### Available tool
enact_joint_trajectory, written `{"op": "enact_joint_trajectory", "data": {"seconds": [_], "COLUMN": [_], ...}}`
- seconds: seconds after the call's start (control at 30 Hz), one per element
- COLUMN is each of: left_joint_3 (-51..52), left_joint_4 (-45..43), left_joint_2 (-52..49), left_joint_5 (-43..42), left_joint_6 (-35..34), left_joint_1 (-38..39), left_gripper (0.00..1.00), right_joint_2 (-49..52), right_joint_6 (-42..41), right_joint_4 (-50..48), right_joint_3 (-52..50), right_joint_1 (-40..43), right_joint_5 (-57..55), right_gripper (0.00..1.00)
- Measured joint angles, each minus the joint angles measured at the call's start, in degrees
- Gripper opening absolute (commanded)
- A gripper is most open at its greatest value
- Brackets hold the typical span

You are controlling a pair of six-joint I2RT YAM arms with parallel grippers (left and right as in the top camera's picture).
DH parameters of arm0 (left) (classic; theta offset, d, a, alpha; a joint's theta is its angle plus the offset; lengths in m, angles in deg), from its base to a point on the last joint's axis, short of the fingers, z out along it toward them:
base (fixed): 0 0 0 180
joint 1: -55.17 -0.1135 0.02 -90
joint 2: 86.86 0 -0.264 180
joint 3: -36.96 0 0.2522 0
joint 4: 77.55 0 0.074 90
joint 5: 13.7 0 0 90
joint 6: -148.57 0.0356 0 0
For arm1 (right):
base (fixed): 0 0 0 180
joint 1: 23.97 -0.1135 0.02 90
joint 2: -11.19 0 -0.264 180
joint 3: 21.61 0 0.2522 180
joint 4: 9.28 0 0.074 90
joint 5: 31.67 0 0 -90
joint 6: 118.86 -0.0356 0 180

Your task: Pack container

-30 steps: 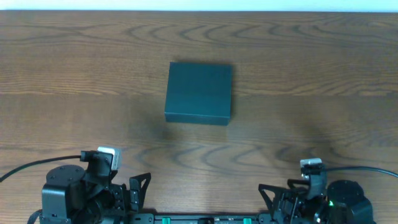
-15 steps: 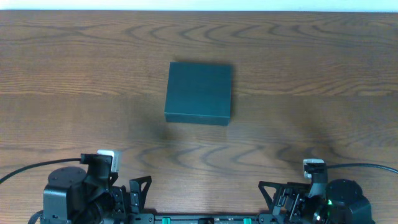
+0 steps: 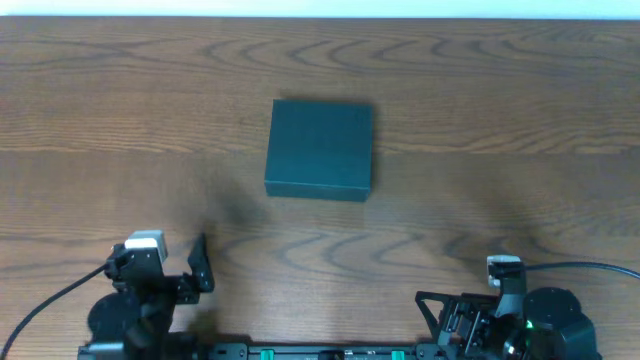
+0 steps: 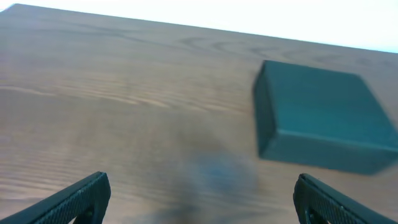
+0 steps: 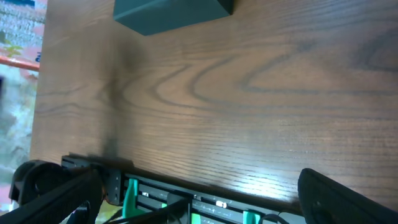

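the box (image 3: 320,148) lies shut, untouched. the left gripper (image 4: 198,200) sits well short of the box's near-left corner, fingers spread. the right gripper (image 5: 196,198) sits well short too, fingers spread.

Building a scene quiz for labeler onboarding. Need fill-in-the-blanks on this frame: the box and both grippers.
1. The dark teal box rests on a ___ table with its grain showing.
2. The flap lid of the box is ___.
3. The left gripper and the right gripper are apart from the box, and both stand ___, holding nothing.
Missing words: wooden; closed; open.
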Motion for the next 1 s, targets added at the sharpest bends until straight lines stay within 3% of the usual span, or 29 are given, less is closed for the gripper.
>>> {"op": "enact_joint_trajectory", "data": {"seconds": [0.37, 0.6, 1.0], "left_joint_3": [18.67, 20.65, 20.65], "left_joint_4": [-20.50, -23.12, -23.12], "left_joint_2": [2.49, 3.80, 3.80], "left_joint_5": [0.94, 0.94, 0.92], "left_joint_6": [-1.66, -5.01, -5.05], "left_joint_1": [-1.44, -1.44, -1.44], "left_gripper": [0.95, 0.95, 0.95], "right_joint_2": [0.00, 0.02, 0.02], "right_joint_6": [0.00, 0.00, -0.02], "right_joint_4": [-0.02, -0.02, 0.00], "right_joint_3": [0.00, -0.02, -0.02], "right_joint_1": [0.00, 0.00, 0.00], "right_joint_5": [-0.07, -0.07, -0.07], "right_gripper": [0.99, 0.99, 0.99]}}
